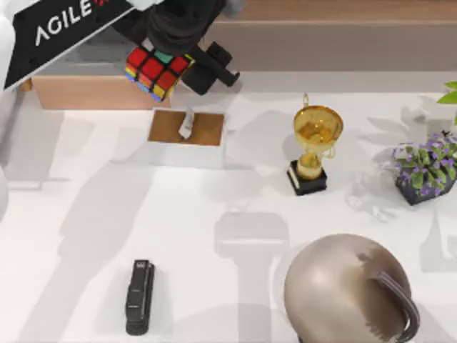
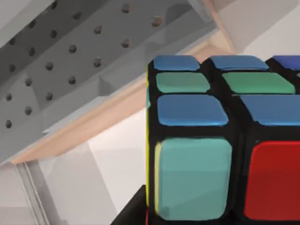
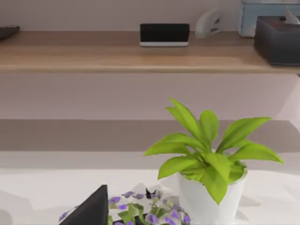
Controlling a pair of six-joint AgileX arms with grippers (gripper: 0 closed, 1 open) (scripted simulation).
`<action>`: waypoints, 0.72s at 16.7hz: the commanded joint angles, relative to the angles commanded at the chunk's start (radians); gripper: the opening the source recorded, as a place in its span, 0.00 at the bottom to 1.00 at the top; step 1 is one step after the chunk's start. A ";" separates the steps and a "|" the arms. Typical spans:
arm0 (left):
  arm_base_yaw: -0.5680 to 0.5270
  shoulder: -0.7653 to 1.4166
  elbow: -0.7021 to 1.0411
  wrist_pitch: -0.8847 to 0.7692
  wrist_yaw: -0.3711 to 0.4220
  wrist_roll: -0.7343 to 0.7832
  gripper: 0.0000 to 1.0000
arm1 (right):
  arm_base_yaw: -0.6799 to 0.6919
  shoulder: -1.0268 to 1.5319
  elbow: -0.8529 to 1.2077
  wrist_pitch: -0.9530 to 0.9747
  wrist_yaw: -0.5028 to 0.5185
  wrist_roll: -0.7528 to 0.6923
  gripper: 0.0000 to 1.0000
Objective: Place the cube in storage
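Note:
The cube (image 1: 156, 71), a black-framed Rubik's cube with red, green, yellow and blue squares, hangs in the air at the back left. My left gripper (image 1: 173, 66) is shut on it. From above, the cube lies over the right front corner of the storage (image 1: 89, 93), a grey-lined box with a light tan front panel. The left wrist view shows the cube (image 2: 225, 140) close up, with the storage's grey perforated lining (image 2: 56, 61) and tan edge (image 2: 117, 108) behind it. The right wrist view faces a wooden shelf (image 3: 140, 58).
A white tissue box with a brown top (image 1: 187, 132) stands just in front of the cube. A gold trophy (image 1: 314, 143), purple flowers (image 1: 427, 168), a black stapler (image 1: 139, 296) and a bronze dome-shaped object (image 1: 350, 289) stand on the table. A green plant (image 3: 206, 154) stands at the right.

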 joint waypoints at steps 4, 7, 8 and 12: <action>0.255 0.055 0.195 -0.248 0.101 0.051 0.00 | 0.000 0.000 0.000 0.000 0.000 0.000 1.00; 0.455 0.129 0.375 -0.384 0.183 0.092 0.00 | 0.000 0.000 0.000 0.000 0.000 0.000 1.00; 0.519 0.160 0.438 -0.421 0.211 0.106 0.00 | 0.000 0.000 0.000 0.000 0.000 0.000 1.00; 0.732 0.321 0.669 -0.527 0.321 0.162 0.00 | 0.000 0.000 0.000 0.000 0.000 0.000 1.00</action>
